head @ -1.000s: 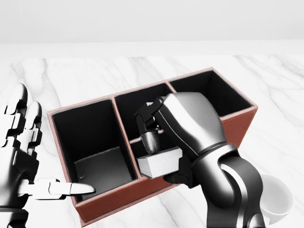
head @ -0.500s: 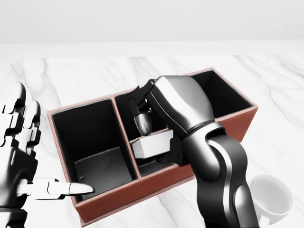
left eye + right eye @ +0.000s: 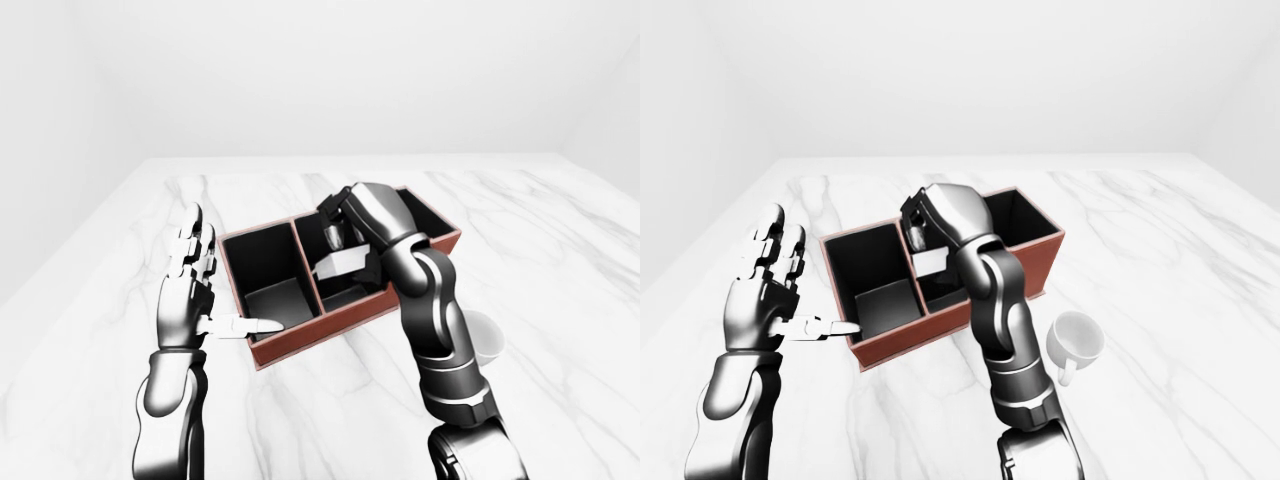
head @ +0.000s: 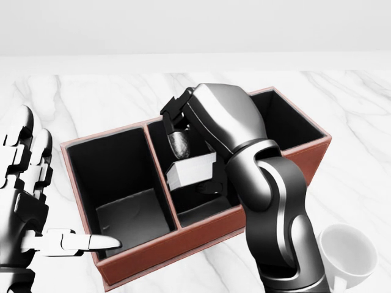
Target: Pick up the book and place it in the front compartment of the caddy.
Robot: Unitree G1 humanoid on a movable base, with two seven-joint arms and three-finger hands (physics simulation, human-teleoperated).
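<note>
Head view: my right hand (image 4: 204,155) has its fingers clamped on the book (image 4: 193,171), held tilted above the middle compartment of the caddy (image 4: 183,241). Book looks stiff, light; grip by its long edges. Left hand (image 4: 27,201) idle, fingers spread wide.

Caddy's (image 4: 131,259) third compartment behind right arm (image 4: 275,201)

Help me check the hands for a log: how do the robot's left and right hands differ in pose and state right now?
The left hand is open, fingers spread upward and one pointing sideways, holding nothing; the right hand is shut on the book. The left hand stands outside the caddy, beside its left end in the head view; the right hand reaches down over the middle compartment. Both are the same silver three-finger build.
</note>
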